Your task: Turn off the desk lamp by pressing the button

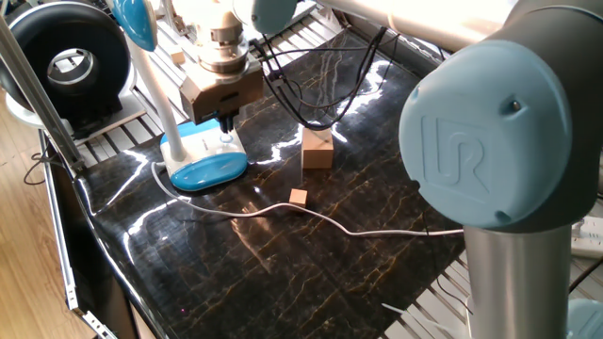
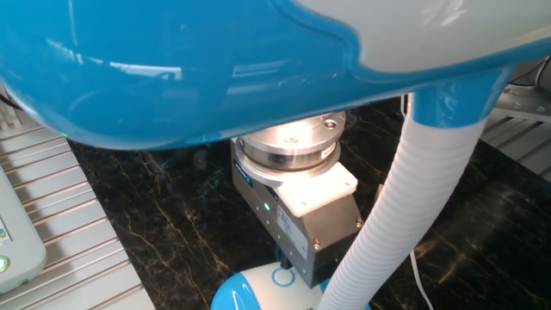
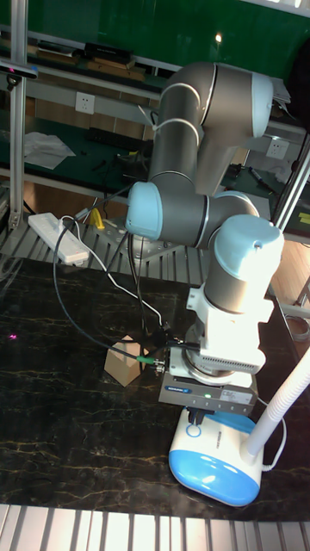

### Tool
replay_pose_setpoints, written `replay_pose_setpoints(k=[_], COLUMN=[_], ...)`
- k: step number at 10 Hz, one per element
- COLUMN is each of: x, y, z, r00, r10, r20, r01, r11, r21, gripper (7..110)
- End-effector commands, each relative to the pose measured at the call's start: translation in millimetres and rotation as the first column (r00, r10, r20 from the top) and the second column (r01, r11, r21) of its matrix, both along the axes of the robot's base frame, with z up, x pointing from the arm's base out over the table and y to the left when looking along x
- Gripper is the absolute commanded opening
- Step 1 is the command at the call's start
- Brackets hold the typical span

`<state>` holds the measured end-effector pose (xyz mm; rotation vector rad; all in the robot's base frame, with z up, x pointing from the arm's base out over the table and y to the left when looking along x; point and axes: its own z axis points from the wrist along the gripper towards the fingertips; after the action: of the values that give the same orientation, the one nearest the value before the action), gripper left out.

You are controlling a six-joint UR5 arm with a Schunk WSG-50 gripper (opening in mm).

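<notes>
The desk lamp (image 1: 203,160) stands at the table's left with its blue-rimmed white base, white neck (image 2: 405,207) and blue head (image 2: 215,60). The button (image 2: 281,277) is a small ringed circle on the base's white top, also seen in the tall view as the button (image 3: 200,432). My gripper (image 1: 226,127) points straight down over the base. Its dark fingers show as one narrow stub with no gap, shut on nothing. The gripper (image 2: 282,257) tip sits right at the ring; I cannot tell whether it touches. The gripper (image 3: 193,420) hangs low over the lamp (image 3: 215,461).
A wooden block (image 1: 317,148) and a small wooden cube (image 1: 298,197) lie right of the lamp. The white cord (image 1: 330,221) runs across the dark table. A black round fan-like device (image 1: 66,61) stands at the back left. A white power strip (image 3: 60,237) lies right of the table.
</notes>
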<state>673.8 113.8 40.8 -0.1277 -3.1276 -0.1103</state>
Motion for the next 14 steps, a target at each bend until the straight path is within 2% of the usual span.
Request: replay_pose_setpoints(k=[1,7,14], x=[2.8,8.3,2.2], y=[0,-2,5], z=[-2.3,-12.7,-15.3], r00=[1.0,1.0,1.0], r10=[-0.001,-0.002,-0.012], r20=[0.008,0.025,0.024], r01=[0.001,0.002,0.011], r11=[1.0,1.0,1.0], r21=[0.027,0.022,0.019], gripper=[7,7,7])
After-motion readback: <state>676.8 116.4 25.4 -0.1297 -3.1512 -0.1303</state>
